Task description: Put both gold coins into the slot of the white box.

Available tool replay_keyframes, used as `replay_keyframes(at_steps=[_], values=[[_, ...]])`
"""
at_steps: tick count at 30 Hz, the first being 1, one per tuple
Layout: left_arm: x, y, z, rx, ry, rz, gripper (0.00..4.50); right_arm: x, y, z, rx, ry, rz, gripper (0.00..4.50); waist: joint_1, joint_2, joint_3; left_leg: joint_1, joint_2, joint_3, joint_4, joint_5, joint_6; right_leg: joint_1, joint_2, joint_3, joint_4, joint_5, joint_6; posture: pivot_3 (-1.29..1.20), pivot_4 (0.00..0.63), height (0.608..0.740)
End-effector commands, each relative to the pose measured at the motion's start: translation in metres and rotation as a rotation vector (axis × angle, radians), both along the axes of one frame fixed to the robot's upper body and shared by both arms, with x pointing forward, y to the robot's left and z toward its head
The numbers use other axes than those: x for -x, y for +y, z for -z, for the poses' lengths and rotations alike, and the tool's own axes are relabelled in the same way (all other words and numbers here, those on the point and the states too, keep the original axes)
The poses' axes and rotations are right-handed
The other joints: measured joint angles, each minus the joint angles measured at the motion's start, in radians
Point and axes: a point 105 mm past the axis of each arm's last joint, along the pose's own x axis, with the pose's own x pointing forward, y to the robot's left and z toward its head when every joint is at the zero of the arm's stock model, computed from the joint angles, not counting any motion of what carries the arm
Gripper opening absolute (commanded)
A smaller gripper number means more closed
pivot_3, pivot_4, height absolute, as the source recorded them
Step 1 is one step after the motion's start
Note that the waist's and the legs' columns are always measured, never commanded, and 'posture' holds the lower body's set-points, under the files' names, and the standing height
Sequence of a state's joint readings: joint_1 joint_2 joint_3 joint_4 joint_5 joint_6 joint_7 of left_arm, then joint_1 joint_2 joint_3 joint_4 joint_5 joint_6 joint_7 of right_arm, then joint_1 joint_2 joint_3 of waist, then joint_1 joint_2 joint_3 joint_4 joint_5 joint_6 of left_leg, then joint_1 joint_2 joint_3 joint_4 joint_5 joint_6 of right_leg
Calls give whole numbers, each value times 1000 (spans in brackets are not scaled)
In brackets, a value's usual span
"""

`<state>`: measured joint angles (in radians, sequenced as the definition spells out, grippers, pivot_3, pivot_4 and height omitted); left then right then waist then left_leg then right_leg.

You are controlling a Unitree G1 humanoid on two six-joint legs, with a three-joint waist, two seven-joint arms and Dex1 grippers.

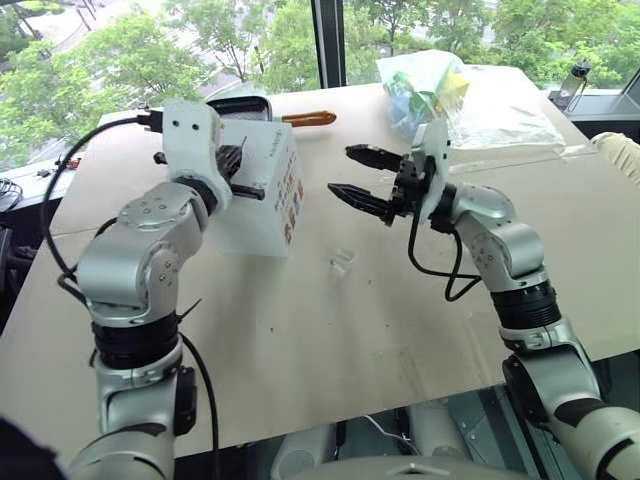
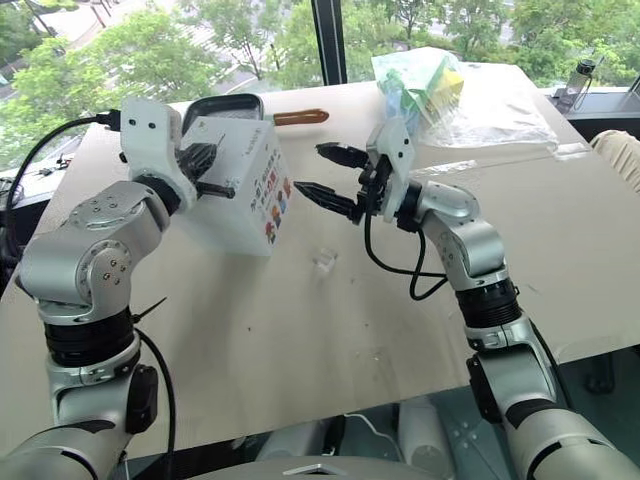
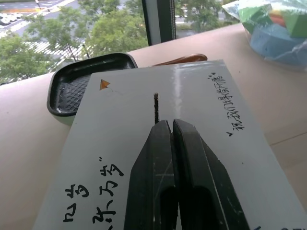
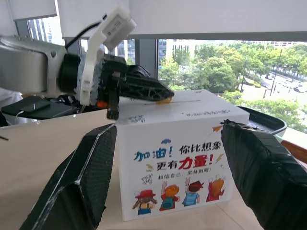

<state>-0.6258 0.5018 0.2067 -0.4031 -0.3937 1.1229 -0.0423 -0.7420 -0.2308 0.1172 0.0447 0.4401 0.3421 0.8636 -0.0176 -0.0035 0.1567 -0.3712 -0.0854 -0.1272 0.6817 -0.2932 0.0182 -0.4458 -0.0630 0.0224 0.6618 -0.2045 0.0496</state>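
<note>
Worktop (image 1: 420, 330): pale board filling most of the head views. White box (image 1: 262, 205) at upper left of centre, tilted, picture side facing the middle of the frame. Black pan (image 3: 79, 84) with orange handle just behind the box. Clear bag (image 1: 440, 90) of coloured stuff at upper right.

Left claw (image 3: 164, 125) is over the box top, fingers pressed shut. In the right wrist view a small gold sliver (image 4: 164, 101), likely one gold coin, pokes out at its tip. Slot (image 3: 156, 106) is a short dark line directly ahead of the tip, its long axis in line with the fingers; the tip sits over the near end. So the coming move looks like a short push ahead and down, coin edge kept along the slot.

Right claw (image 1: 352, 175) is wide open, holding nothing, hovering beside the picture side of the box.

A small glassy piece (image 1: 341, 263) lies on the worktop below the right claw, nearer that arm.

Writing: black Chinese handwriting on top, not legible to me; printed side reads 加油!你比想象更有力量!
</note>
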Motion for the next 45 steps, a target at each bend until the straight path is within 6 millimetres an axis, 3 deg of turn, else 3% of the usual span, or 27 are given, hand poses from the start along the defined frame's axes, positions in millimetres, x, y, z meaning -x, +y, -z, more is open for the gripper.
replay_keyframes(at_steps=[1,6,11,12,13,14,15,16,19,23,26,29,32,36,40,45], values=[[0,-2,43,-11,188,-6,0,6,-2,-14,-32,-64,-4,3708,2,0,0,0,0,0,0,0,0,0,0,0,0,0,0,0,150,721],[0,8,47,-8,204,-50,0,6,1,-14,-37,-61,-8,3708,2,1,-1,1,0,2,0,0,0,0,0,2,0,0,0,0,150,721],[0,4,48,43,199,-18,0,6,1,-13,-35,-59,-6,3708,2,2,-1,4,0,2,-1,0,0,3,0,2,1,0,0,0,150,721],[1,4,47,42,194,-15,526,5,1,-13,-35,-58,-6,3767,2,2,-1,7,0,2,-2,0,0,5,0,2,0,0,0,0,150,721],[1,5,46,40,187,-20,768,5,1,-13,-35,-58,-5,3767,2,2,-1,9,0,2,-2,0,0,6,0,2,0,0,0,0,150,721],[0,8,44,35,173,-38,1392,5,1,-13,-35,-58,-4,3767,2,2,-1,9,0,2,-2,0,0,7,0,2,0,0,0,0,150,721],[-1,11,41,30,157,-55,1640,5,1,-13,-36,-57,-4,3767,3,2,-1,9,0,2,-2,0,0,7,0,2,0,0,0,0,150,721],[-2,13,37,23,129,-64,1851,5,1,-13,-36,-57,-3,3767,4,2,-1,9,0,2,-2,0,0,7,0,2,-1,0,0,0,150,721],[-3,10,17,25,14,-35,3231,5,0,-13,-36,-55,-2,3767,5,2,-1,9,0,1,-2,0,0,7,0,1,-1,0,0,0,150,721],[3,0,-18,51,-178,70,3231,5,-2,-12,-31,-52,1,3767,8,-1,0,7,0,-1,-2,0,0,7,0,-1,-1,0,0,0,150,721],[21,-15,-48,91,-341,229,3231,6,-7,-9,-22,-42,8,3767,5,-4,3,5,0,-2,-2,0,-1,6,0,-2,-2,0,0,0,150,721],[43,-23,-56,154,-410,366,3231,10,-18,0,-3,-16,15,3767,3,-4,3,0,0,-2,-2,0,-1,1,-1,-1,-4,0,0,0,150,721],[61,-32,-27,169,-303,468,3231,14,-33,18,38,23,30,3767,-2,-4,3,-5,1,-2,-2,0,0,-4,0,-1,-7,0,0,0,150,721],[80,-24,44,97,-84,453,3231,24,-65,58,98,117,86,3767,-1,-5,2,-7,1,-1,-7,0,0,-7,0,1,-10,0,0,0,150,721],[102,-17,95,84,61,451,3231,42,-97,99,172,204,142,3767,9,2,-2,-3,1,-1,-11,0,0,-1,-1,3,-15,0,0,0,150,721],[118,-19,129,51,138,454,3231,54,-118,123,212,254,198,3767,11,-1,1,-3,2,0,-11,-1,2,0,0,2,-16,0,0,0,150,721]])
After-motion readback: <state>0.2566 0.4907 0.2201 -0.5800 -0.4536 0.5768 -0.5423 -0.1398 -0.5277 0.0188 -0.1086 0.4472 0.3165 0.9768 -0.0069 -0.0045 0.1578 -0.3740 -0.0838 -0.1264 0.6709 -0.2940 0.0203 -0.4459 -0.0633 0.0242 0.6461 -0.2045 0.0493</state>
